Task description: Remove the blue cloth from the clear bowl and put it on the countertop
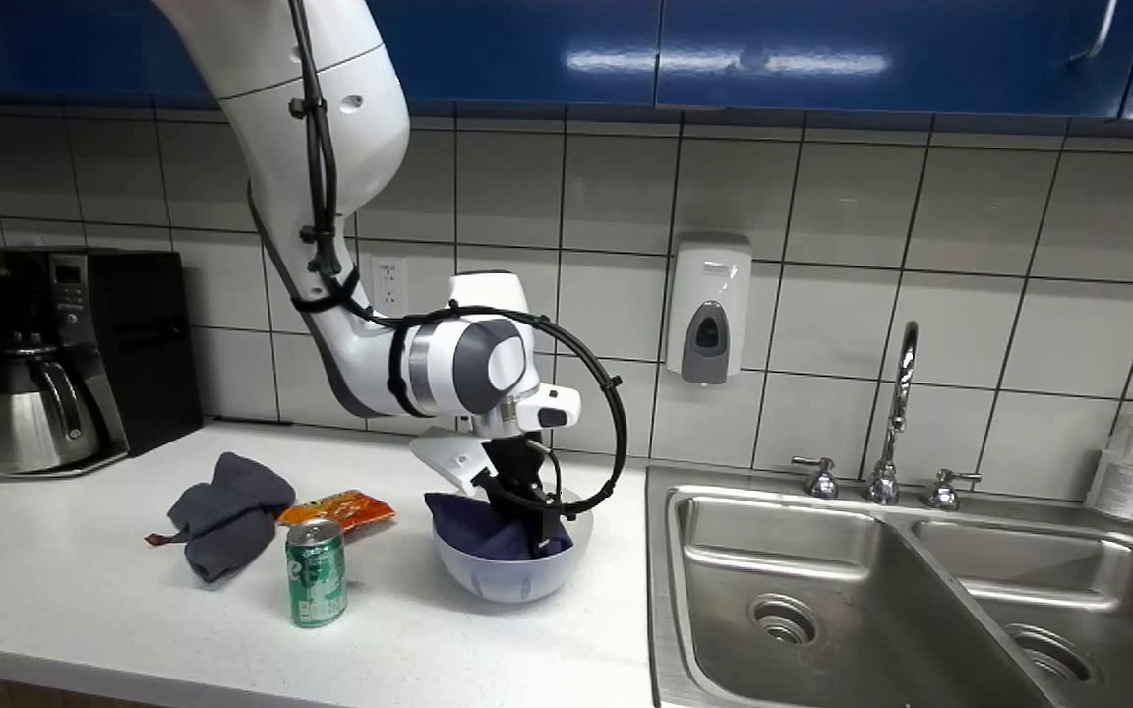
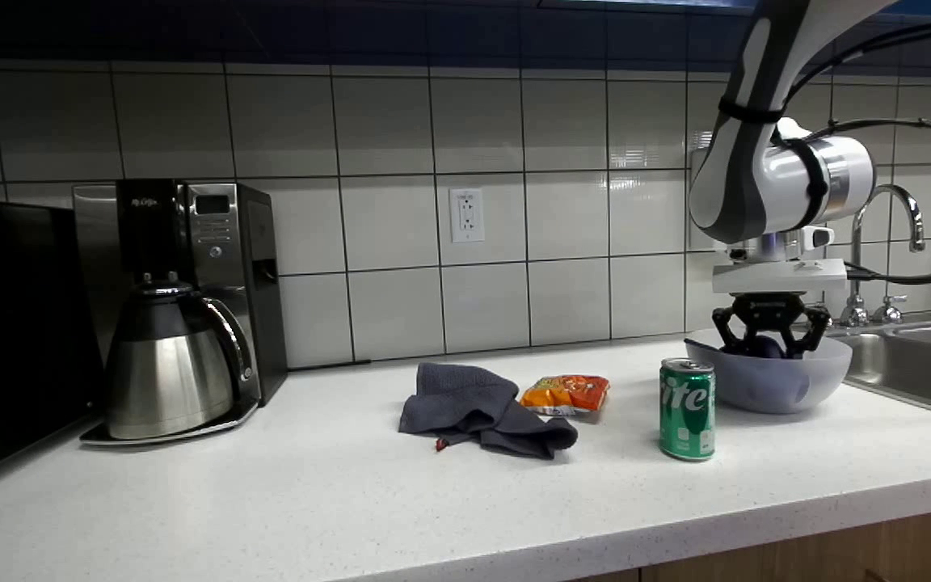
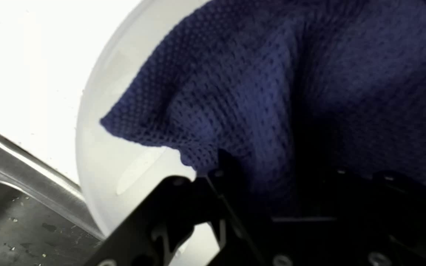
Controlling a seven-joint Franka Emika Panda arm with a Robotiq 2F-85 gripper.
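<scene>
Blue cloth [image 3: 205,103]: we see it bunched inside the bowl [image 3: 98,155], a corner reaching the rim in both exterior views.
Coffee maker [image 1: 139,354]: stands at the back of the countertop [image 1: 65,570], well apart from the bowl.
Gray cloth [image 1: 232,516]: crumpled on the countertop; we cannot tell whether it touches the packet [image 1: 345,508].
Can [image 2: 688,416]: green, upright, in front of the packet in an exterior view.
Packet: orange, lying between gray cloth and bowl.
Arm [image 1: 360,128]: in an exterior view we see it reach down from the top left, bend sharply, run nearly level to the right, then turn downward at the wrist, above the bowl.
Gripper [image 2: 768,349]: points down into the bowl, its fingers [image 3: 231,173] on either side of a fold of blue cloth; we cannot tell whether they press on it.
Bowl: translucent, upright on the countertop, just beside the sink [image 1: 665,590].
Dispenser [image 1: 709,305]: mounted on the tiled wall [image 1: 507,187], to the right of our gripper.
Faucet [image 1: 896,413]: rises at the back of the sink.
Bottle [image 1: 1127,462]: at the far right, behind the sink.
</scene>
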